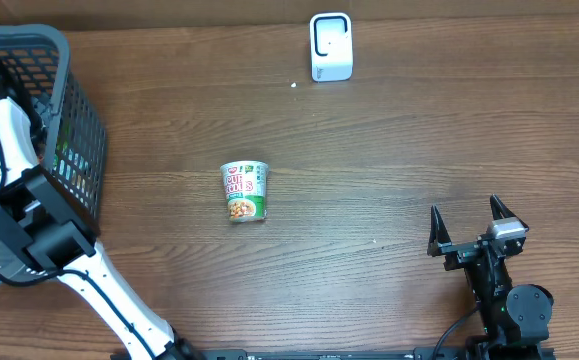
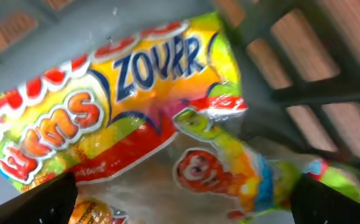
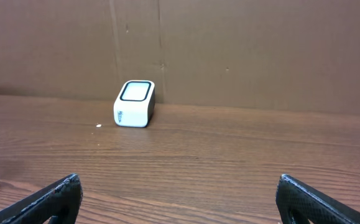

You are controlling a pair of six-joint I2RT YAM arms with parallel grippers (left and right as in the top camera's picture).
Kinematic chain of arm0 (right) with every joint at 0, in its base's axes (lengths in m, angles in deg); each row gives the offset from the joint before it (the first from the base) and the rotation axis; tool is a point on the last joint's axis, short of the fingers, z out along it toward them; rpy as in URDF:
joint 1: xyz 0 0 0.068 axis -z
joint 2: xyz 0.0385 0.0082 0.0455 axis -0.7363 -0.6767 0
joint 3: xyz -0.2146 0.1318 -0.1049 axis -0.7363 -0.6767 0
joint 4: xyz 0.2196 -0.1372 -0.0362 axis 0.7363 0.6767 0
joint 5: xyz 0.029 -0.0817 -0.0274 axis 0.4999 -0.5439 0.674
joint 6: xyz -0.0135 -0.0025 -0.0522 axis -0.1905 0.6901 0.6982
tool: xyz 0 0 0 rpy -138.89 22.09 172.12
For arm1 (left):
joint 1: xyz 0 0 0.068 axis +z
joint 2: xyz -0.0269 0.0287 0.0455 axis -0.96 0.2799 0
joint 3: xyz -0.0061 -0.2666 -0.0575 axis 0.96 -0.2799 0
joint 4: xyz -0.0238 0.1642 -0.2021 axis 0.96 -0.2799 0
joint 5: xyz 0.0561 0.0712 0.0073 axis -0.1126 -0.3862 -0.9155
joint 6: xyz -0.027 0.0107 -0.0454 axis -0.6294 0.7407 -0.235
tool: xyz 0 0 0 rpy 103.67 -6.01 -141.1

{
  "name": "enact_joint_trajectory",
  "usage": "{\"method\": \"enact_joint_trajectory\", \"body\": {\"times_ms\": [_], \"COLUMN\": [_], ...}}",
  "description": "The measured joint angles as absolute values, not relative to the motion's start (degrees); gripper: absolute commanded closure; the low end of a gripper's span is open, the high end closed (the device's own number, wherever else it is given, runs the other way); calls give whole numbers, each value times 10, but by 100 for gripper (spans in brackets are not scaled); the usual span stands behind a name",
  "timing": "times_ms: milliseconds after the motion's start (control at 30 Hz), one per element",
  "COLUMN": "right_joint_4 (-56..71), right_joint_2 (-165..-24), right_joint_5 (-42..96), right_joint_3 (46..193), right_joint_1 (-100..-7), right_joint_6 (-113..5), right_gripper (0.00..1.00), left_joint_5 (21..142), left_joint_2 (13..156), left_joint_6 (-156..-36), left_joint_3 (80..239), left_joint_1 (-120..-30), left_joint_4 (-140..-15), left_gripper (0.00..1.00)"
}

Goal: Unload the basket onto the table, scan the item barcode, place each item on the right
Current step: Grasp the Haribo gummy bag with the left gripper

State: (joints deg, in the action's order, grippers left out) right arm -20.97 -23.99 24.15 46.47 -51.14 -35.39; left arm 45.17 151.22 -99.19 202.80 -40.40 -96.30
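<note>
A: The left gripper [image 2: 192, 202] is down inside the basket [image 1: 79, 150] at the left edge. Its jaws are wide apart, with a dark finger on each side of a candy bag [image 2: 136, 93]. Nothing is clamped.

B: So the bag's the item?

A: That's my read. The bright, crumpled wrapper fills the wrist view and lies right up against the basket's bars. The wide spread makes sense, because a floppy bag wants a big bite.

B: And the cup [image 1: 245, 191] out on the table [image 1: 389, 140]?

A: It's on its side mid-table, well apart from both arms. It could be an item too, but I can't tell. No barcode shows on it or on the bag.

B: Scanner?

A: The scanner [image 1: 330, 46] stands at the far edge, right of centre, and its window looks to face upward. Whatever gets lifted has to travel across and be shown code-first to that window.

B: Right gripper?

A: The right gripper [image 1: 466, 215] sits near right, low over the wood. Its fingers are apart and empty, and it points at the far edge, right of the scanner. There it's off the line from basket to scanner, and I'd guess it's placed for a handover.

B: Risk?

A: The mesh. With the bag tucked close to the wall, a finger could catch a bar. It could also pinch only a corner of wrapper and let it slip.
</note>
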Motion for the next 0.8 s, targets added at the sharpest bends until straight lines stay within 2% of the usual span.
{"method": "enact_joint_trajectory", "body": {"times_ms": [67,100,133,233,267,633,700,733,800], "right_joint_4": [-210,-210,-210,-210,-210,-210,-210,-210,-210], "right_joint_2": [-240,-240,-240,-240,-240,-240,-240,-240,-240], "right_joint_5": [242,242,242,242,242,242,242,242,242], "right_joint_3": [465,465,465,465,465,465,465,465,465], "right_joint_1": [-511,-511,-511,-511,-511,-511,-511,-511,-511], "right_joint_6": [-354,-354,-354,-354,-354,-354,-354,-354,-354], "right_gripper": [0,0,0,0,0,0,0,0,0], "left_joint_5": [450,449,448,444,446,467,477,479,480], "left_joint_2": [1514,1515,1515,1515,1515,1515,1514,1514,1512], "left_joint_6": [-998,-1001,-1004,-1006,-1006,-987,-986,-983,-982], "left_joint_3": [2029,2030,2030,2031,2032,2072,2090,2096,2109], "left_joint_1": [-404,-404,-404,-404,-404,-403,-403,-403,-402], "left_joint_4": [-974,-979,-984,-1008,-1017,-1144,-1175,-1184,-1196], "left_gripper": [11,24,51,90,96,96,41,3,0]}}
